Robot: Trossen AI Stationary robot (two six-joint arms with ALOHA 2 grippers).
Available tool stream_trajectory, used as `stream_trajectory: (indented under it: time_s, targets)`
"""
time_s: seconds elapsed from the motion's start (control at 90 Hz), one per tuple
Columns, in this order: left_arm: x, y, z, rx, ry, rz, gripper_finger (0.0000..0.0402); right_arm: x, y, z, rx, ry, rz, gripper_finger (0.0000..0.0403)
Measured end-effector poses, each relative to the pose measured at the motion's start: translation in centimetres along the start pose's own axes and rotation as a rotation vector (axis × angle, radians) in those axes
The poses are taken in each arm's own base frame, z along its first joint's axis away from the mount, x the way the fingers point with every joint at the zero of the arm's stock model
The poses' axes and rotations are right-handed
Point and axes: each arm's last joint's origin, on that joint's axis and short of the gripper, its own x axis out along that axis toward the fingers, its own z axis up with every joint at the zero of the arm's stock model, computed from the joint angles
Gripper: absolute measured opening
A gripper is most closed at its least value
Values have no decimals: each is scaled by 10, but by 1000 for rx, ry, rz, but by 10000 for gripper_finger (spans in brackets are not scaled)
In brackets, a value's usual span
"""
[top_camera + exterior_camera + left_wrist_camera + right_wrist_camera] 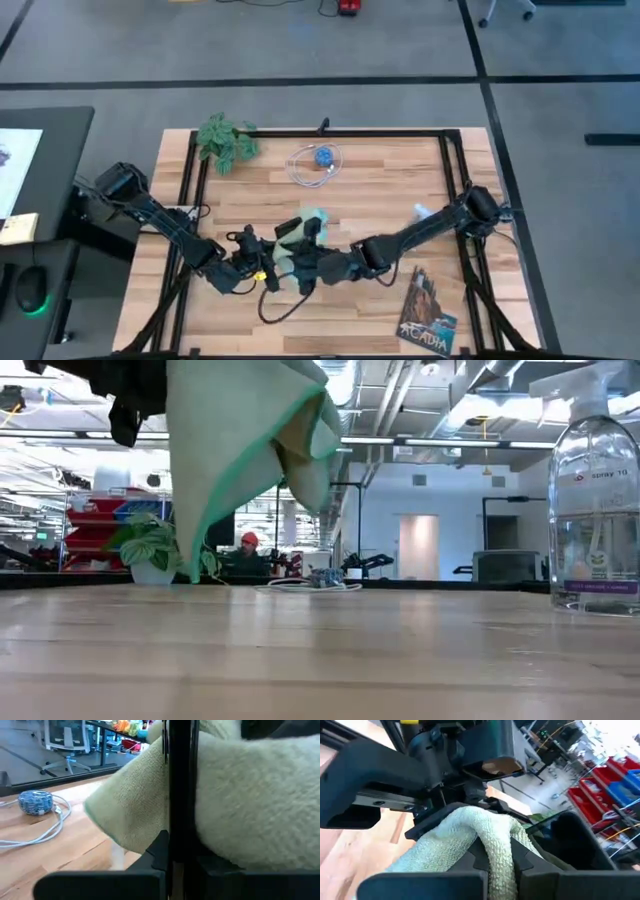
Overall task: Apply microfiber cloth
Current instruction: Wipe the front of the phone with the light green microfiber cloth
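The pale green microfiber cloth is lifted above the table's middle, bunched and draped; in the low view it hangs clear of the wood. My right gripper is shut on it. A thin black phone, seen edge-on, stands between the fingers of my left gripper, which is shut on it. The cloth lies against both faces of the phone. The two grippers meet nose to nose near the table's front middle. My left gripper pinches the phone's end nearest the wrist between its two fingers, one on each flat face. The phone runs straight on from the fingers, lifted clear of the table, with cloth on both sides. My right gripper pinches a thick bunched fold of the cloth between its two fingers, several layers together. It comes level from the table's right. The cloth is lifted clear and wraps over the phone; its free corner hangs down.
A leafy plant stands at the far left corner. A white cable with a blue spool lies at the far middle. A spray bottle stands on the right, and a booklet lies at the near right.
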Motion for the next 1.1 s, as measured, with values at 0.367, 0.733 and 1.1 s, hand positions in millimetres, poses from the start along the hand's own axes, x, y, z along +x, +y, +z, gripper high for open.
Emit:
stream_trajectory:
  time_s: [0.367,0.733,1.1]
  targets:
    - [-3,-6,4,36,-14,-2,7,-15,11,-26,-198,304,-166,1]
    - [-5,-11,7,19,0,-52,7,-10,8,-14,-152,210,-217,1]
    - [-7,-8,6,44,-39,24,7,-40,16,-36,-186,411,-191,1]
